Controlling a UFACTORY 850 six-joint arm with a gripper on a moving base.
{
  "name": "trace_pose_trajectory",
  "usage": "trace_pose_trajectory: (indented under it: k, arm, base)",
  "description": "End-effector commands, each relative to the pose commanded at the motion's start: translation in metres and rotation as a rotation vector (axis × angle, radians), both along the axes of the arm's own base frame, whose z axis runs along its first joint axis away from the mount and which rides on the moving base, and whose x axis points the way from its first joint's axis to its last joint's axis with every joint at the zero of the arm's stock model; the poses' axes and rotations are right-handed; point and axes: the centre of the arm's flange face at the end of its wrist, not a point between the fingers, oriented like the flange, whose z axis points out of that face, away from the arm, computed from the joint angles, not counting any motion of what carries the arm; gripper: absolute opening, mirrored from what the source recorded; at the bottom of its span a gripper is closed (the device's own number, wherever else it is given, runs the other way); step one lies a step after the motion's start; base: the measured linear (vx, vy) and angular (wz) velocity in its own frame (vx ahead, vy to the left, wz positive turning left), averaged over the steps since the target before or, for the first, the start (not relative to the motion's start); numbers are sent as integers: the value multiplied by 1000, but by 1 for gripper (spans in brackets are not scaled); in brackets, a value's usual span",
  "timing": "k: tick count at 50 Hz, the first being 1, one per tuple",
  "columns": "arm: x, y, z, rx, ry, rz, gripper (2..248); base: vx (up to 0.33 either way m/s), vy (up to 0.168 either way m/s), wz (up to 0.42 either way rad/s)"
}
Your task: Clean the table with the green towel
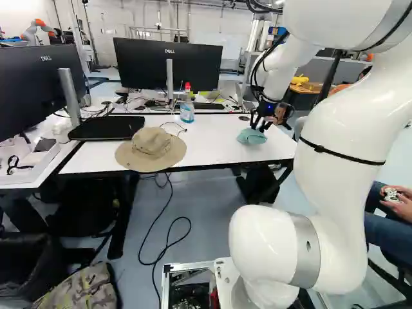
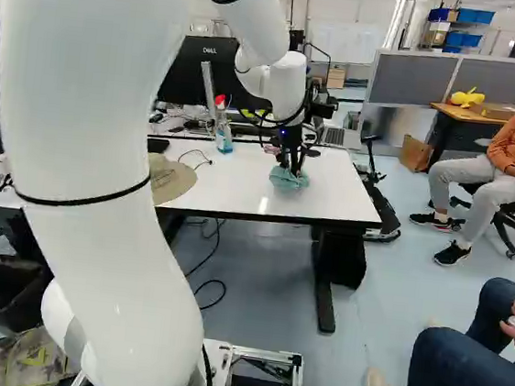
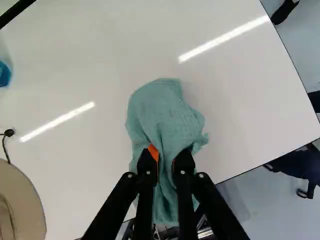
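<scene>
The gripper (image 2: 290, 167) reaches down to the white table (image 2: 341, 188) near its right end in the right base view. In the wrist view both fingers of the gripper (image 3: 166, 157) pinch a fold of the green towel (image 3: 162, 112) from two sides. The crumpled towel (image 1: 252, 136) spreads ahead of the fingers and under them, resting against the tabletop. Its underside is hidden.
A tan hat (image 1: 152, 148) lies near the table's front edge, with a spray bottle (image 1: 187, 107) behind it. Monitors (image 1: 168, 64) stand at the back. A thin cable (image 2: 197, 156) lies between hat and towel. Another robot (image 1: 37, 29) stands far off.
</scene>
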Motion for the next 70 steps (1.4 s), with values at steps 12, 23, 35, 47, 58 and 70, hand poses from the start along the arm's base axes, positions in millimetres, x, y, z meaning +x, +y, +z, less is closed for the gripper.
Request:
trace_pose_trajectory:
  k: [12, 23, 35, 47, 58, 70]
  arm:
    - [23, 0, 0, -5, -14, 14, 48]
    - [45, 0, 0, -10, -27, 25, 48]
    - [67, 0, -1, -14, -38, 37, 48]
    - [90, 0, -2, -18, -52, 49, 48]
    - [110, 3, -3, -21, -65, 62, 48]
    - [132, 11, -4, -25, -79, 83, 48]
  base:
    - [0, 0, 0]
    - [0, 0, 0]
    - [0, 0, 0]
    - [0, 0, 0]
    - [0, 0, 0]
    - [0, 0, 0]
